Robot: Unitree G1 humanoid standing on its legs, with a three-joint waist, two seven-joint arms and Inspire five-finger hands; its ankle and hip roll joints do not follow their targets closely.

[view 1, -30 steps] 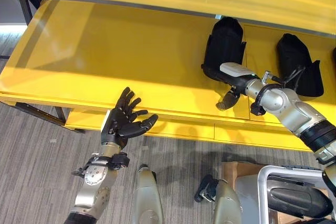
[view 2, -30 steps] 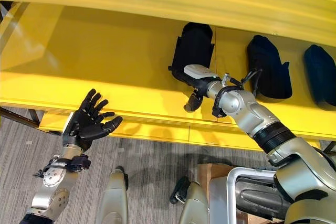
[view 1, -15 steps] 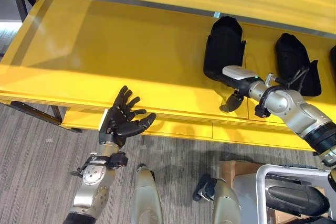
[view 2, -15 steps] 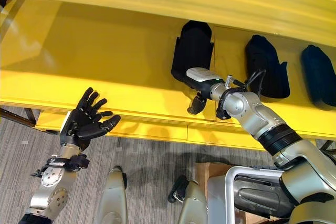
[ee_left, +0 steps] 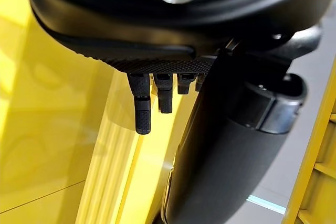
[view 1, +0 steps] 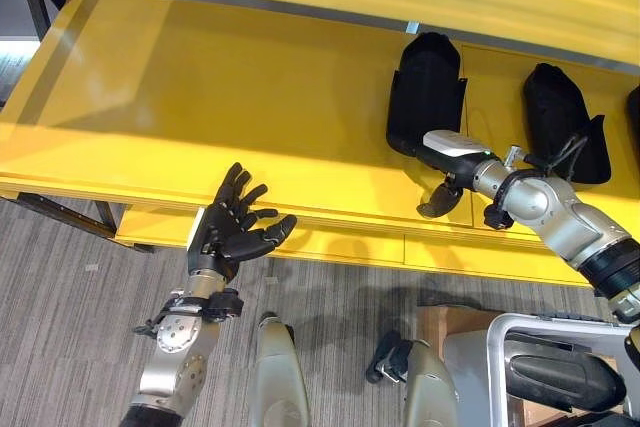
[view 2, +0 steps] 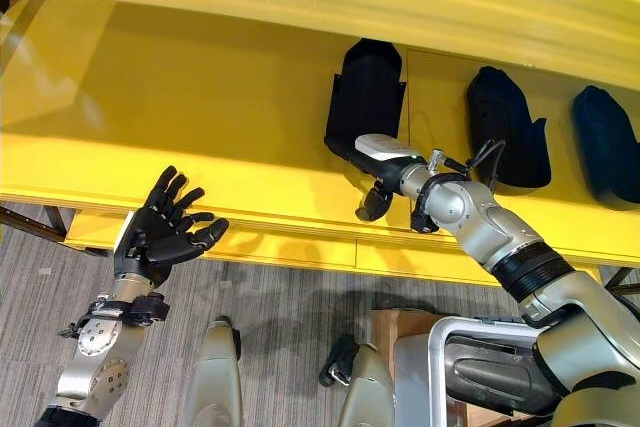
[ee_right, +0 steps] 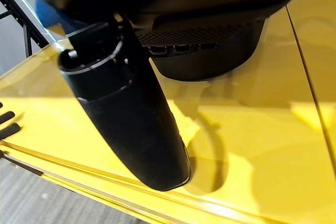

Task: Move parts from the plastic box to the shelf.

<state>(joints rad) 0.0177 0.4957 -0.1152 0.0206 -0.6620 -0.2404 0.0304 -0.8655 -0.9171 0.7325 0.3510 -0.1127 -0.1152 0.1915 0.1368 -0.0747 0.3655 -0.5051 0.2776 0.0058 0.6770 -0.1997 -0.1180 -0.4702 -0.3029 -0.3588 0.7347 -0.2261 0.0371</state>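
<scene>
Right hand [view 1: 442, 169] rests at 6 o'clock of the black part [view 1: 427, 90] on the shelf [view 1: 200, 107], its fingers open; left hand [view 1: 235, 228] spread open; the part looks rigid and light, best gripped across its narrow sides

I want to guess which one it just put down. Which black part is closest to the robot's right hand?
The leftmost black part on the yellow shelf: the right hand is right at its lower end; the others sit farther right.

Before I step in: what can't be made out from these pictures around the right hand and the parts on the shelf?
- Right hand: whether its fingers touch the nearest black part; its white-covered back hides them in the eye views, its thumb in the right wrist view.
- Rightmost black part: cut off by the right eye view's edge.
- Plastic box: contents hidden by the right arm.
- Left hand: open, holding nothing, before the yellow shelf.
</scene>
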